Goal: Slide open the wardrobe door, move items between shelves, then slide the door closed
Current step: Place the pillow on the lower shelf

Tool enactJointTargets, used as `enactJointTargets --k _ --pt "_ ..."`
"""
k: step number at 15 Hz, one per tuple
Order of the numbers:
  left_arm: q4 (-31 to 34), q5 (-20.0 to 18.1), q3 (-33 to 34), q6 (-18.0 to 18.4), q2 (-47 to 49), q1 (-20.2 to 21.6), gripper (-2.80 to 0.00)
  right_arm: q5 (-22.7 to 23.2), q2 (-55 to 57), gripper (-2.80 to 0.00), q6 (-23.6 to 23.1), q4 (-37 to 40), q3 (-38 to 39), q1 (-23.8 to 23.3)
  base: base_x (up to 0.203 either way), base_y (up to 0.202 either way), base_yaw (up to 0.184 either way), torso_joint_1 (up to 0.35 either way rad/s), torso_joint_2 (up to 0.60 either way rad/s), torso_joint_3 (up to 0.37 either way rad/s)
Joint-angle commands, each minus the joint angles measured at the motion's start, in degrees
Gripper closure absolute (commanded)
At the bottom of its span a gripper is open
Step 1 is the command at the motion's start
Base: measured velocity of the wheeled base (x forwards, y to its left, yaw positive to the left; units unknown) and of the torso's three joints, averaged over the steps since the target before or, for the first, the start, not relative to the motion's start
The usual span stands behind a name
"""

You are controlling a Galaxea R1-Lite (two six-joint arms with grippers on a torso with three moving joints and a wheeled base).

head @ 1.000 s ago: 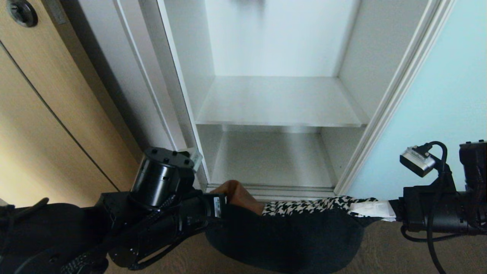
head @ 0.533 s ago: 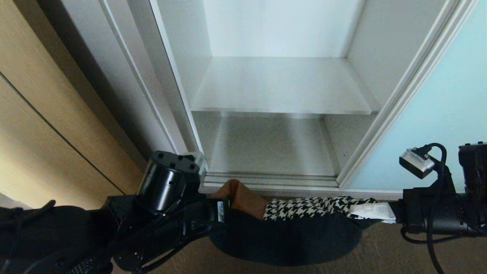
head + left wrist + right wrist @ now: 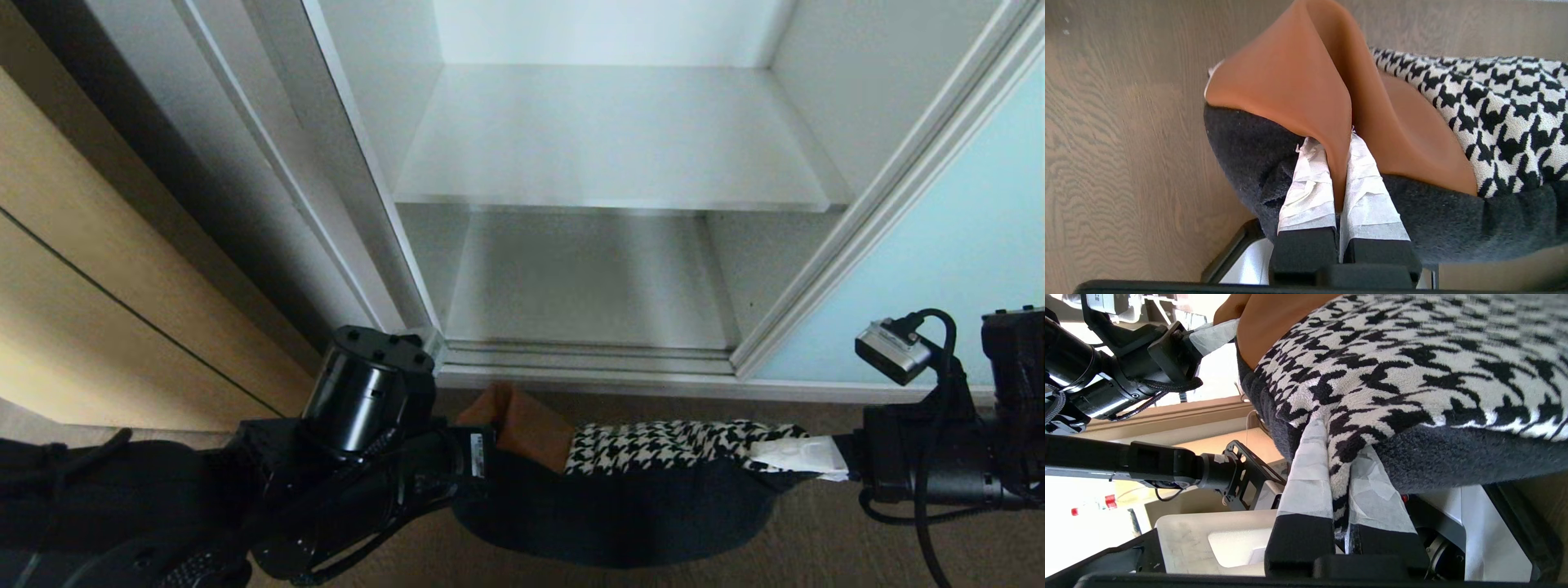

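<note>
Both grippers pinch opposite ends of the cushion (image 3: 629, 490), which hangs between them low in the head view, above the wood-grain floor (image 3: 824, 547). The left gripper (image 3: 1337, 183) has its taped fingers (image 3: 1308, 192) nearly closed on a fold of the tan-brown leather; the right gripper (image 3: 1337, 477) is clamped almost shut on the houndstooth edge. Behind, the white wardrobe compartment stands open, its two shelves (image 3: 612, 139) bare at upper centre, the sliding wardrobe door (image 3: 963, 278) pushed to the right of the frame.
</note>
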Motion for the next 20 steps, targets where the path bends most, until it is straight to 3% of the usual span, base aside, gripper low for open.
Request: enactJointTargets --k 1,16,20 --pt "-0.03 -0.01 0.04 -0.17 0.4 -0.07 0.0 0.32 -0.01 0.0 0.16 -0.07 0.01 0.03 0.0 0.0 0.0 -0.007 0.01 -0.198" --pt "-0.41 0.42 0.26 -0.08 2.75 -0.51 0.0 0.41 0.87 0.0 0.25 -0.07 0.1 0.2 0.0 0.0 0.0 0.003 0.0 -0.174" --pt "-7.89 0.65 2.07 0.11 6.18 -0.43 0.0 0.24 4.05 0.0 0.19 -2.17 0.2 0.27 0.0 0.0 0.0 0.0 0.0 0.0"
